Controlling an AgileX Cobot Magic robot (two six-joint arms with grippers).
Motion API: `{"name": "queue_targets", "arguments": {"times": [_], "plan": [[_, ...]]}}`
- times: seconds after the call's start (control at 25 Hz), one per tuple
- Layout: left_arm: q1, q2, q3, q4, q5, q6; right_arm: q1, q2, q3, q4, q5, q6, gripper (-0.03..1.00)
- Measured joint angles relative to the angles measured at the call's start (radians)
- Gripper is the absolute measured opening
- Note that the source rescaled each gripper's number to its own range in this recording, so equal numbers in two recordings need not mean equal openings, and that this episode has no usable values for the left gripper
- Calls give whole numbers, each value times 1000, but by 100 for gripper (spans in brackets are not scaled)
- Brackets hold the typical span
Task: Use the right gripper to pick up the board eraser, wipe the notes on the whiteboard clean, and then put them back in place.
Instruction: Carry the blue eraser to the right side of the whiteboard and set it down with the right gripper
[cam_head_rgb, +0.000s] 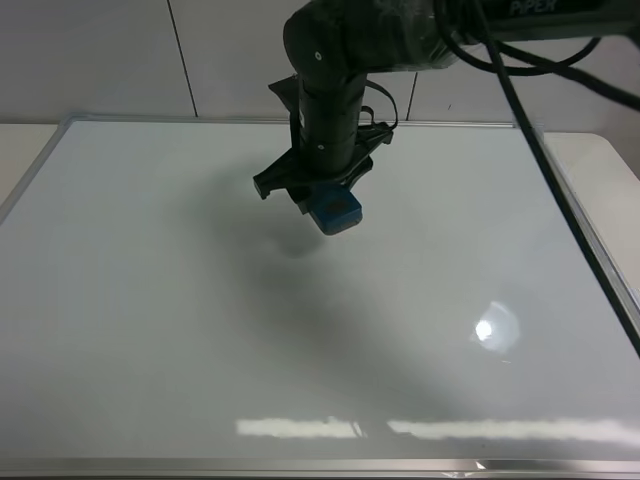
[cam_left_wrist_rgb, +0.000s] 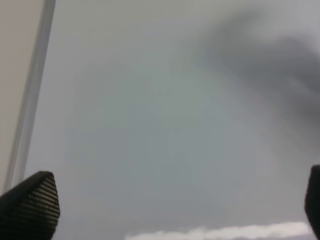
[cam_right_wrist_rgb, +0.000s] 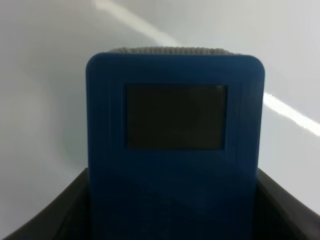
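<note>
Right hand (cam_head_rgb: 325, 192): black, two-fingered; closed on the board eraser; pointing down over the far middle of the whiteboard; arm reaches in from the far right
Board eraser (cam_head_rgb: 336, 212): teal-blue block, rounded corners; clamped between the right hand's fingers (cam_right_wrist_rgb: 47, 220); one dark grey square patch (cam_right_wrist_rgb: 175, 116) faces the right wrist camera; it is held clear above the board
Whiteboard (cam_head_rgb: 180, 330): glossy white, lying flat on the desk (cam_head_rgb: 18, 150); silver-grey frame (cam_head_rgb: 250, 466); lamp glare near the front edge
Left hand (cam_left_wrist_rgb: 170, 205): fingers spread wide apart, gripping nothing; above the board surface near a frame edge (cam_left_wrist_rgb: 32, 90)
</note>
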Motion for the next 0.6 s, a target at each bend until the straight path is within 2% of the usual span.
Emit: {"name": "queue_targets", "arguments": {"times": [0.2, 0.36, 0.6], "plan": [[0, 0, 0, 0, 0, 0, -26, -212, 337, -26, -132, 72, 4], [0, 0, 0, 0, 0, 0, -99, -418, 596, -8, -220, 106, 4], [0, 0, 0, 0, 0, 0, -279, -726, 873, 4, -230, 100, 4]]}}
